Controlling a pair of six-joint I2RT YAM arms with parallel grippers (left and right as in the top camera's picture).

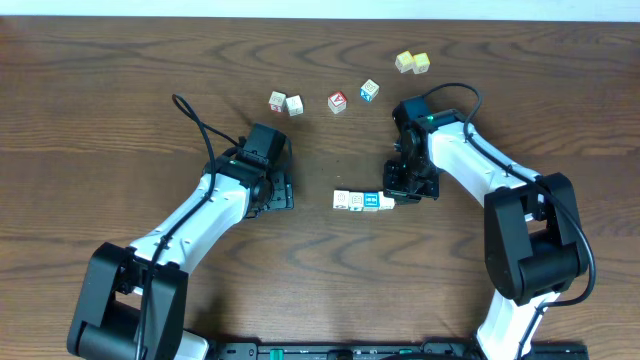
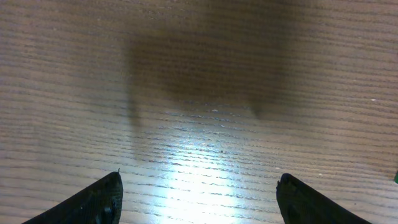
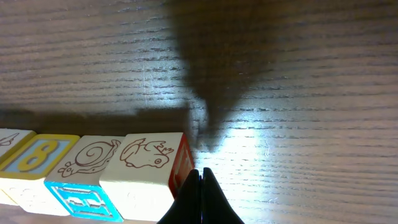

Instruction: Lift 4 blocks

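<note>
Four blocks (image 1: 364,201) sit in a row on a dark brown wood table (image 1: 100,80).

The wood has wavy lines and shines where the light hits it. A pale strip (image 1: 300,8) runs along the table's far edge, well behind the row. Up close, one block shows a big 8 in a yellow frame, the next a snail, and the end one a small animal. The right gripper (image 3: 200,186) is pinched tight with nothing in it, right beside that end of the row. The left gripper (image 2: 199,208) stands wide over bare wood, well off the row's other end. Behind the row lie two pale cubes (image 1: 277,101), a red-faced cube (image 1: 338,102), a blue-and-white cube (image 1: 370,91) and two yellow cubes (image 1: 404,62). In front of the row is bare wood.
</note>
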